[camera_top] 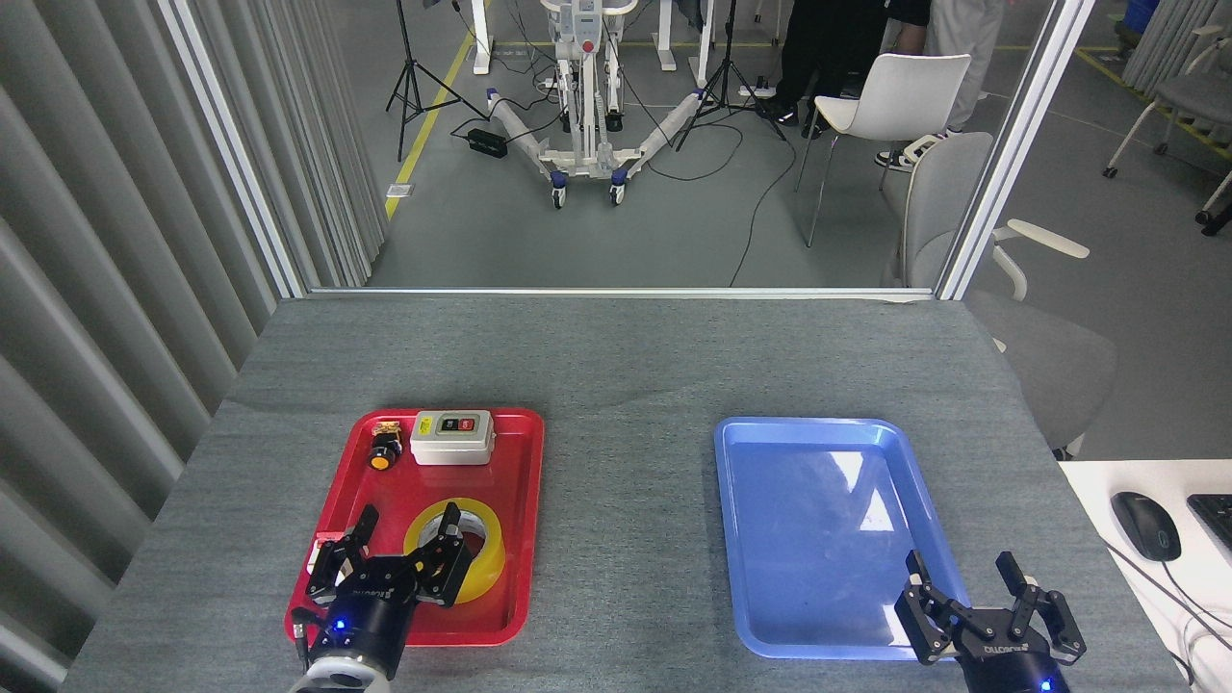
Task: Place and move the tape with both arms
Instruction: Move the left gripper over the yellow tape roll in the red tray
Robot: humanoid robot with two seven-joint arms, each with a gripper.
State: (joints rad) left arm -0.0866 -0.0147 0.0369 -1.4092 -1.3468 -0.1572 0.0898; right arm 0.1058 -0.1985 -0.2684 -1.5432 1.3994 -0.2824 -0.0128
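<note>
Seen from above: grey counter [616,366] carrying two trays. One red tray [520,539] on the left, one blue tray [818,539] on the right, nothing in the blue one.

One tape [481,539] roll, yellow and translucent, lying flat in the red tray's near half, partly hidden behind the left end effector [404,544]. That end effector's fingers spread apart, one over the roll's hollow core, the other outside the roll's left wall, nothing held. Right end effector [962,573] at the blue tray's near right corner, fingers also apart, holding nothing.

Probably light and stiff, with a smooth, somewhat slippery outer face; likely best gripped across the wall, one finger inside the core.

Also in the red tray: one grey switch box [452,438], one small black and yellow push button [383,450], one partly hidden white part [322,551].
</note>
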